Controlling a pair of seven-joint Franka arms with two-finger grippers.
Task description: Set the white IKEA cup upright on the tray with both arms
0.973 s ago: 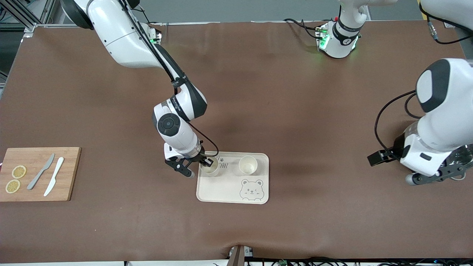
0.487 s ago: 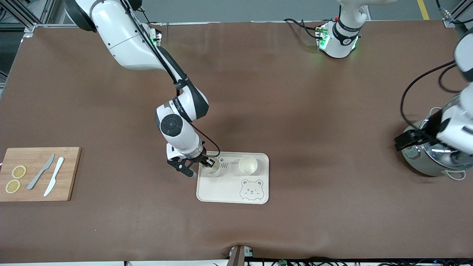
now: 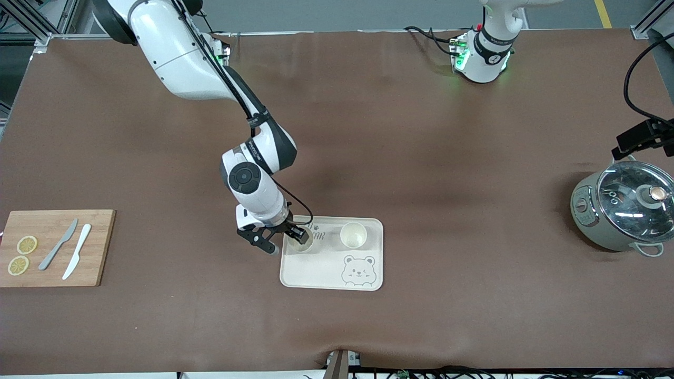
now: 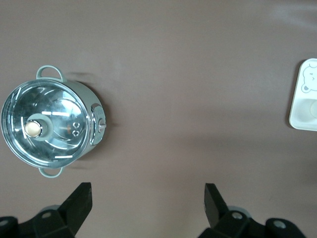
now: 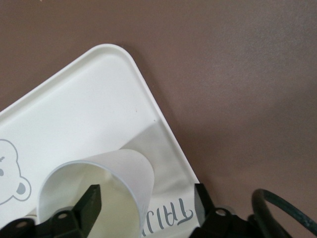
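The right pincer [image 3: 287, 238] is down at the tray [image 3: 316, 273], at the corner toward the right arm's end of the counter [image 3: 368, 131]. Its fingers [image 5: 91, 198] stand spread astride one wall of a white cup [image 5: 116, 173] that stands upright on the tray; whether they press it I cannot tell. A second cup [image 3: 353, 235] stands on the tray just beside. The left pincer [image 4: 148, 201] hangs wide open, high over the counter near a lidded pot [image 3: 621, 210].
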